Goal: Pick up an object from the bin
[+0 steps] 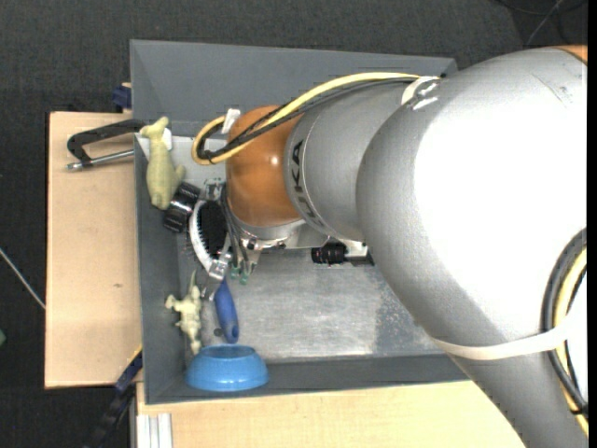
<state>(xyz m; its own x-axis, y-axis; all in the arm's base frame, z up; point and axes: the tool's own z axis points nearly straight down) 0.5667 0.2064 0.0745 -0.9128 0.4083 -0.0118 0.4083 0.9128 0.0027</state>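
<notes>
Several small things crowd the left end of the grey metal bin, where the gripper hangs low over the upper end of a slim blue plastic handle lying near the left wall; whether the claw is released or clenched cannot be told. Likely trouble is a closing that also catches the black-and-white bristled brush just above it, or knocks the pale yellow figurine beside the handle, so the grasp slips. A round blue plastic dish sits at the handle's lower end, and a black cylinder and pale yellow soft toy hug the wall above.
</notes>
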